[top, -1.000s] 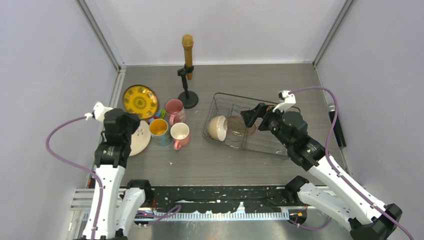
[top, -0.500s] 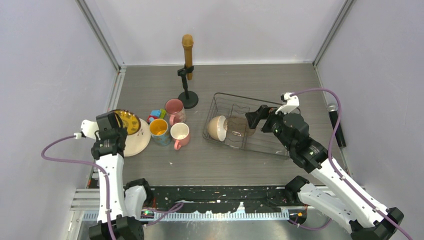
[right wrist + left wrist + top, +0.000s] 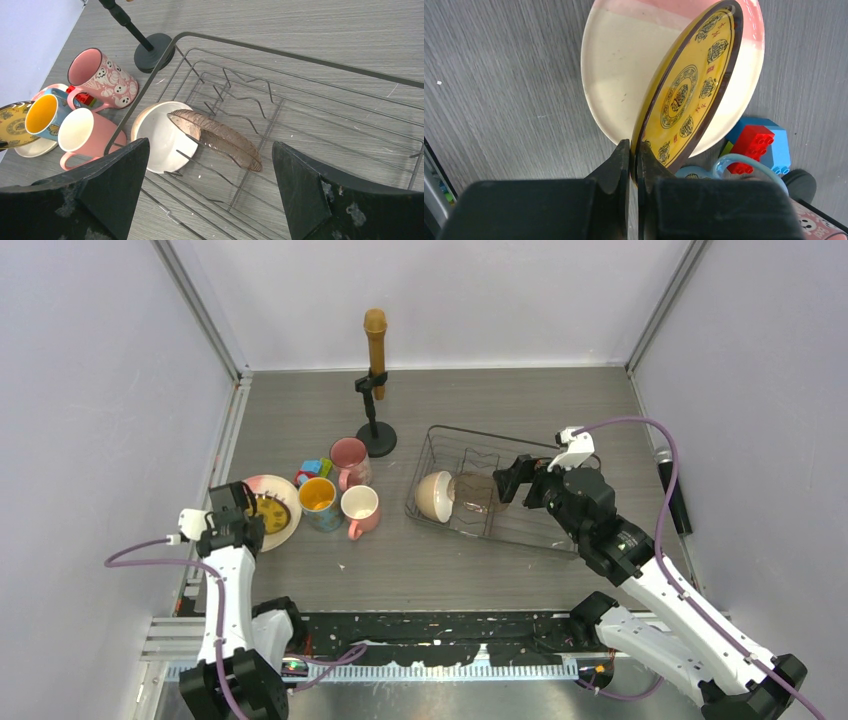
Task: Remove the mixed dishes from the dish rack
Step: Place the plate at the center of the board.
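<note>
Left gripper: clamped on the near rim of the yellow plate, 1 finger on each face.
Yellow plate: out of the rack, held tilted on edge over the big plate. I cannot tell from the wrist view whether its far rim already rests there.
Big plate: flat on the table at the left, just beside the blocks.
Change, left: within 1 s the left arm has pulled back toward its base. It has carried the yellow plate in from farther out on the table, where it faced up, to above the big plate.
Change, right: the right gripper has barely shifted, easing back only slightly.
Right gripper: jaws spread wide and holding nothing, over the rack and aimed at the 2 bowls.
Rack contents: the cream bowl lies on its side at the left end, and the brown bowl stands on edge between prongs, touching it.
Already out: 3 mugs clustered left of the rack, plus both plates.
Meaning: the plate stacking looks nearly done, needing only a lowering and a release, which leaves the 2 bowls as the remaining work.
Risk: letting go while the plate is this steep could make it slide or clatter off the big plate toward the blocks.
</note>
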Available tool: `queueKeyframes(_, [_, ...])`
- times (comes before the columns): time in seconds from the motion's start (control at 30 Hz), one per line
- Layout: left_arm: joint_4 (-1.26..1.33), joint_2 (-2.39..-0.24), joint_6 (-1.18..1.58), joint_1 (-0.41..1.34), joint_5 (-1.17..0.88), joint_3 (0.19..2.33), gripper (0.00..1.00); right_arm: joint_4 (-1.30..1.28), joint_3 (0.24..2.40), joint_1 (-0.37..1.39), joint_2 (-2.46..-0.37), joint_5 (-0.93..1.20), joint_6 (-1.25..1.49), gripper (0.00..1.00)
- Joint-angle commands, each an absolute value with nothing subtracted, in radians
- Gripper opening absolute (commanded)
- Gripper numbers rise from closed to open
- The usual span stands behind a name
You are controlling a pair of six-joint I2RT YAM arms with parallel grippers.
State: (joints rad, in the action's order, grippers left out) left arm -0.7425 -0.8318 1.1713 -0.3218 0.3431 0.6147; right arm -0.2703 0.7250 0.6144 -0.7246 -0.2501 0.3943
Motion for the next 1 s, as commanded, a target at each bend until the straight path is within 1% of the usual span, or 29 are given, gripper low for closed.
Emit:
queueKeyframes(0.0, [-0.659, -0.842, 1.204, -0.333, 0.362, 0.618, 0.00, -0.249, 0.725, 0.620, -0.714, -0.264, 0.369, 0.99])
queueKeyframes(0.1, [-0.630, -0.844, 1.211, -0.334, 0.350, 0.583, 0.00, -0.250, 0.721, 0.619, -0.714, -0.269, 0.364, 0.99])
queueKeyframes(0.23, [-0.589, -0.838, 1.235, -0.333, 0.355, 0.523, 0.05, -0.253, 0.726, 0.620, -0.725, -0.233, 0.354, 0.99])
queueKeyframes(0.47, [-0.543, -0.862, 1.246, -0.333, 0.356, 0.484, 0.06, -0.279, 0.742, 0.620, -0.733, -0.220, 0.350, 0.99])
queueKeyframes(0.7, [-0.539, -0.864, 1.251, -0.333, 0.376, 0.470, 0.15, -0.282, 0.724, 0.620, -0.740, -0.194, 0.353, 0.99])
queueKeyframes(0.8, [-0.515, -0.873, 1.264, -0.333, 0.351, 0.453, 0.19, -0.291, 0.721, 0.620, -0.758, -0.183, 0.350, 0.99])
queueKeyframes(0.97, [-0.503, -0.908, 1.266, -0.333, 0.329, 0.449, 0.19, -0.293, 0.722, 0.620, -0.790, -0.126, 0.316, 0.99])
